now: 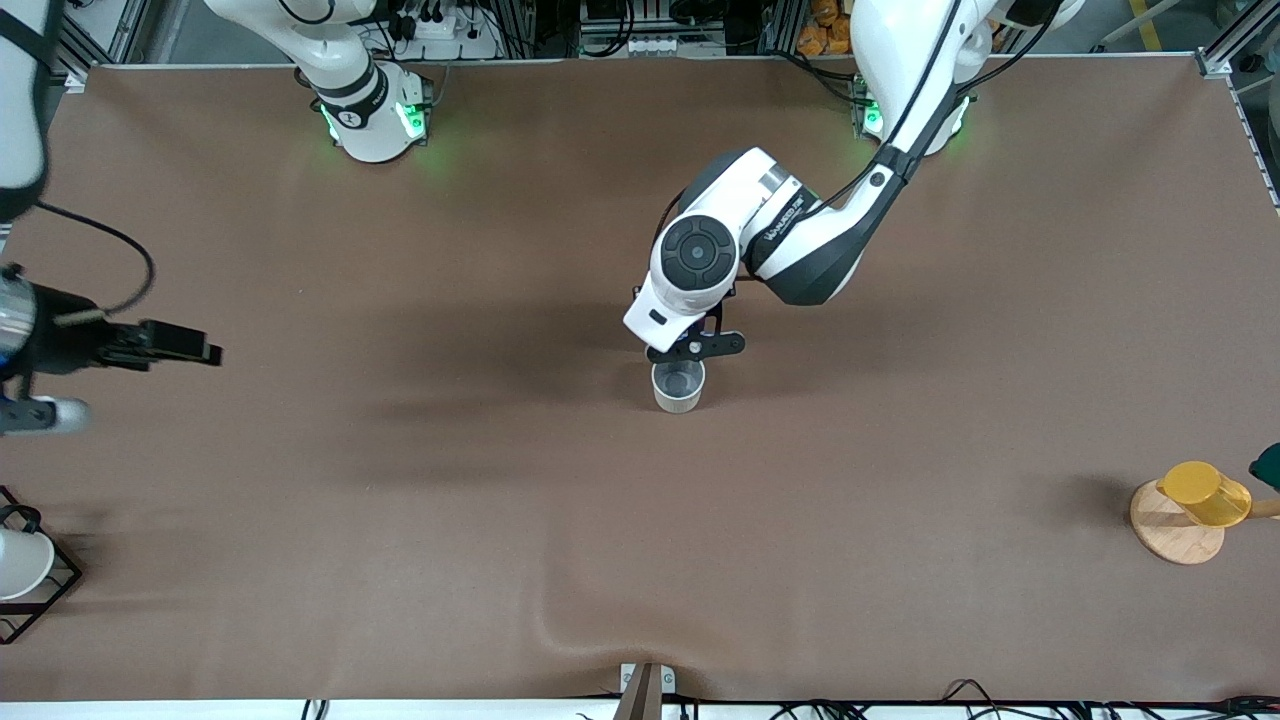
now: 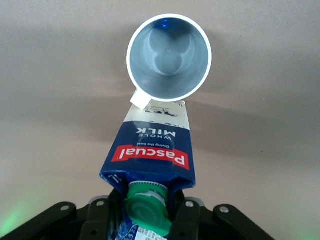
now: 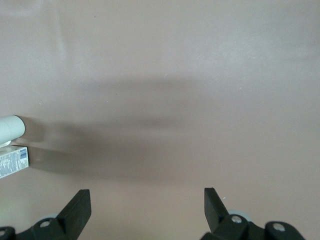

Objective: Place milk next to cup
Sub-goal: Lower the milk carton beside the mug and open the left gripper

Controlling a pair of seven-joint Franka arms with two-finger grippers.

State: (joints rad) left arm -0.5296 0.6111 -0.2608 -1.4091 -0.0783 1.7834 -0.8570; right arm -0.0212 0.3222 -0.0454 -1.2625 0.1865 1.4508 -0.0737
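Your left gripper has its jaws closed on the milk at its capped top, holding it upright just beside the cup mid-desk, presumably to release it there, while your right gripper moves spread and empty.

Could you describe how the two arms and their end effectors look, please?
Both arms are glossy white with dark grey joint sections; the bases glow green. The left arm has a round black joint cap, small lettering and a black cable along it. The left end effector and the right end effector have black fingers with silver screws.
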